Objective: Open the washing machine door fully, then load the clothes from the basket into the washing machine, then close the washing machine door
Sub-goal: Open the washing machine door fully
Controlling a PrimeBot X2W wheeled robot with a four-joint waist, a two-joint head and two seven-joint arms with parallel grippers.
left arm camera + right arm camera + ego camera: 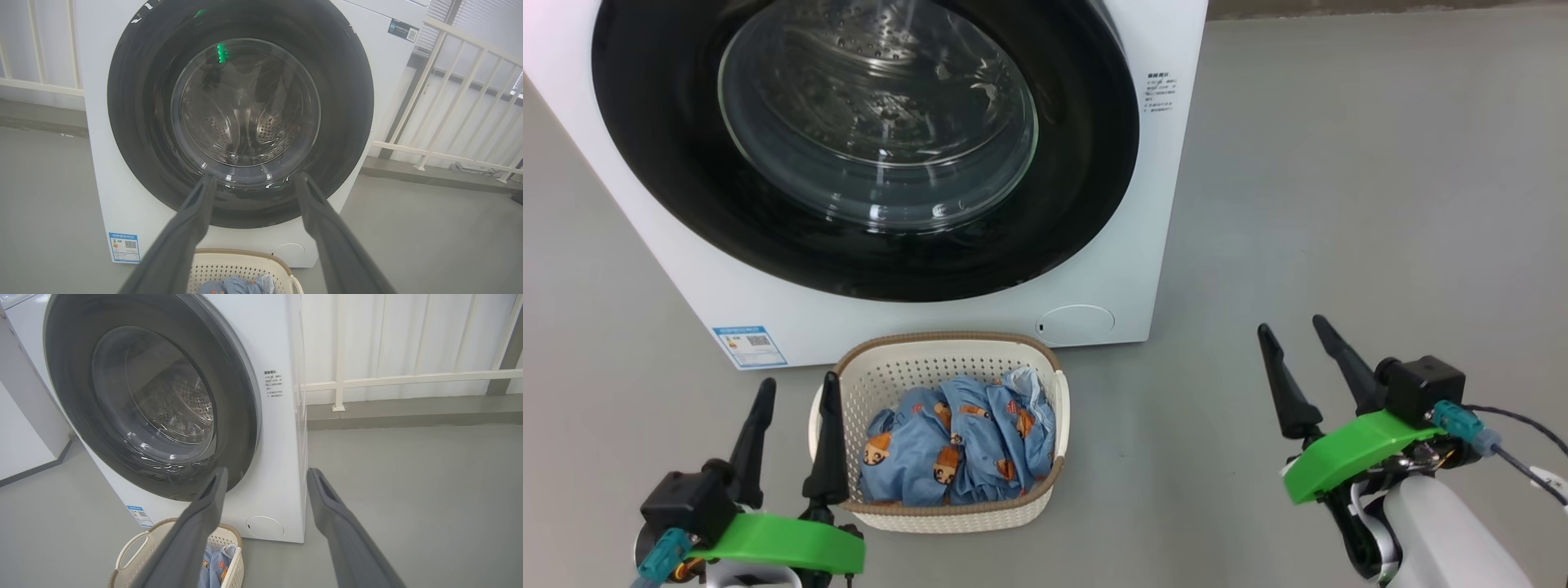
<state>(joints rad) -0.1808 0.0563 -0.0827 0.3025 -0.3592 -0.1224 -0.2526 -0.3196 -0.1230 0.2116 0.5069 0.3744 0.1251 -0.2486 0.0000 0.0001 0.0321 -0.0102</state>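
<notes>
Nearest, the left fingers (829,445) and right fingers (1286,392) stand spread wide and hold nothing. The left pair is just beside the basket (907,371) on the grey floor (1339,204). The clothes (956,449) lie bunched inside it. Just behind stands the washing machine (1127,245), with the washing machine door (1086,188) closed.

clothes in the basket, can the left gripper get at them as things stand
Probably yes. The left gripper is open at the left side of the basket, and the clothes lie uncovered in its open top, with nothing over them.
</notes>
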